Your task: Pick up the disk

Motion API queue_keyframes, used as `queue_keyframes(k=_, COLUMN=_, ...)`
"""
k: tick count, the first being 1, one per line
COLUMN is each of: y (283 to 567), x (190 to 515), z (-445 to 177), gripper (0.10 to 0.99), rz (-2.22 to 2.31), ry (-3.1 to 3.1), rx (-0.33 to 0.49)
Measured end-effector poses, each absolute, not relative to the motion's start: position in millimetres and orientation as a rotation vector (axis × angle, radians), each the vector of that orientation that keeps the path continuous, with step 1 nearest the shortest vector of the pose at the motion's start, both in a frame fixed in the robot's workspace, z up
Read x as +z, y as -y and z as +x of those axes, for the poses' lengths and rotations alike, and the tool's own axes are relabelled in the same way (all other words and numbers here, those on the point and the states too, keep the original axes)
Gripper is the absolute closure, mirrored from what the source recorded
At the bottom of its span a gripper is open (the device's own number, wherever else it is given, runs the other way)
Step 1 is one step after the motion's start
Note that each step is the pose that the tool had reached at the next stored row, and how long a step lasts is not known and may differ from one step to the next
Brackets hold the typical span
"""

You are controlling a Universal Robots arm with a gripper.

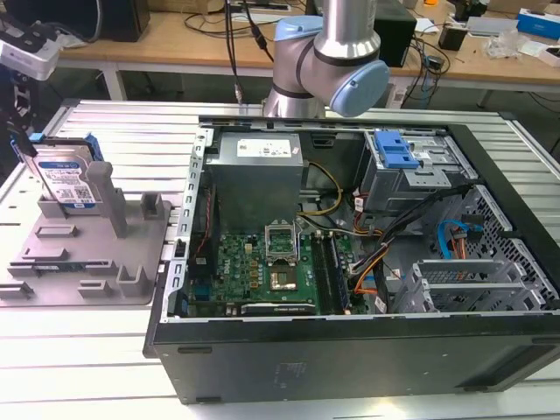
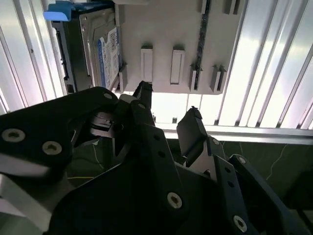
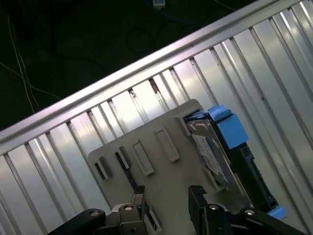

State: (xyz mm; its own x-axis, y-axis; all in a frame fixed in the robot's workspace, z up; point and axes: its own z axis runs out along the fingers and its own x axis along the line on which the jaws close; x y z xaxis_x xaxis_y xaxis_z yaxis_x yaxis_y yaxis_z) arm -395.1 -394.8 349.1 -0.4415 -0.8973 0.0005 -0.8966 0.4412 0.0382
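Fixture (image 1: 96, 293): we log the disk (image 1: 63, 171) standing on edge in it, apparently between posts (image 1: 100, 185); silver body, blue rails (image 3: 230, 128), white-blue label (image 1: 74, 191). Case (image 1: 350, 359): boards (image 1: 262, 271), cables (image 1: 376, 254). Gripper (image 2: 168, 110) spread wide, empty, facing fixture.

My arm (image 1: 346, 31) is a silver metal tube with pale blue rounded joint caps; my claw (image 2: 168, 105) is matte black, built of flat angular links; round silver screws stud them; the fingers (image 2: 188, 129) end in blocky tips.
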Motion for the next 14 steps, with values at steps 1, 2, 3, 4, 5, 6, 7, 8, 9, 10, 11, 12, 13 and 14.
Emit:
queue_keyframes(k=1, y=394.8, x=348.9, z=-395.1, gripper=0.604, rz=1.685, ry=2.626, rx=-0.050)
queue_keyframes(k=2, y=394.8, x=348.7, z=-395.1, gripper=0.604, rz=1.725, ry=2.599, rx=-0.049)
queue_keyframes(k=3, y=394.8, x=348.6, z=-395.0, gripper=0.604, rz=1.748, ry=2.584, rx=-0.049)
queue_keyframes(k=4, y=394.8, x=348.4, z=-395.0, gripper=0.604, rz=1.778, ry=2.563, rx=-0.049)
queue_keyframes(k=5, y=394.8, x=348.2, z=-395.0, gripper=0.604, rz=1.804, ry=2.544, rx=-0.048)
queue_keyframes(k=6, y=394.8, x=347.8, z=-394.9, gripper=0.604, rz=1.849, ry=2.511, rx=-0.048)
queue_keyframes(k=7, y=394.8, x=347.6, z=-394.8, gripper=0.604, rz=1.876, ry=2.491, rx=-0.047)
queue_keyframes(k=8, y=394.8, x=347.4, z=-394.7, gripper=0.604, rz=1.895, ry=2.476, rx=-0.047)
queue_keyframes(k=9, y=394.8, x=347.0, z=-394.6, gripper=0.604, rz=1.927, ry=2.450, rx=-0.046)
queue_keyframes(k=10, y=394.8, x=346.4, z=-394.4, gripper=0.604, rz=1.984, ry=2.404, rx=-0.045)
queue_keyframes(k=11, y=394.8, x=345.9, z=-394.2, gripper=0.604, rz=2.028, ry=2.366, rx=-0.045)
queue_keyframes(k=12, y=394.8, x=345.4, z=-394.1, gripper=0.604, rz=2.059, ry=2.338, rx=-0.044)
queue_keyframes(k=13, y=394.8, x=345.2, z=-393.9, gripper=0.604, rz=2.079, ry=2.320, rx=-0.044)
queue_keyframes(k=14, y=394.8, x=344.9, z=-393.8, gripper=0.604, rz=2.097, ry=2.303, rx=-0.043)
